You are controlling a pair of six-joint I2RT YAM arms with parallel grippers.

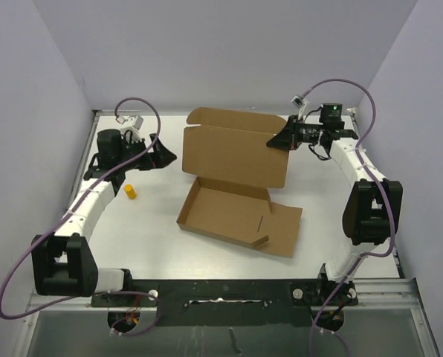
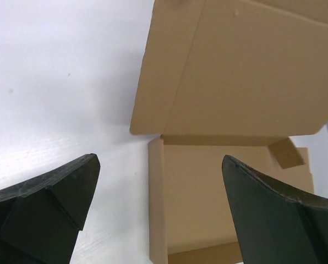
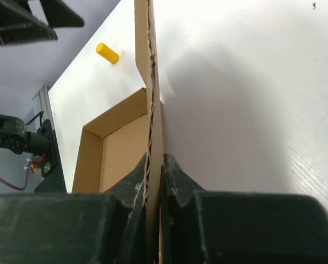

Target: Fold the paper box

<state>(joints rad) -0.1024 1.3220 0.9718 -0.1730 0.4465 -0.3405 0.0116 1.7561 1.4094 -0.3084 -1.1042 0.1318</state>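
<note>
Pinching the paper box (image 1: 233,212) by its lid edge, right pincer (image 1: 284,139) held the lid upright, likely for folding | left pincer (image 1: 164,155) spread wide, empty, beside the lid | box sat mid-surface (image 1: 151,230), side flap flat.

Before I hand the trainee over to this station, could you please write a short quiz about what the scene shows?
1. True or false: the left gripper is shut on the paper box.
2. Which one pinches the edge of the box's lid: A, the left gripper, or B, the right gripper?
3. Fill in: the yellow cylinder lies on the table nearer the ___ arm.
Key: 1 false, it is open and holds nothing; 2 B; 3 left.
</note>
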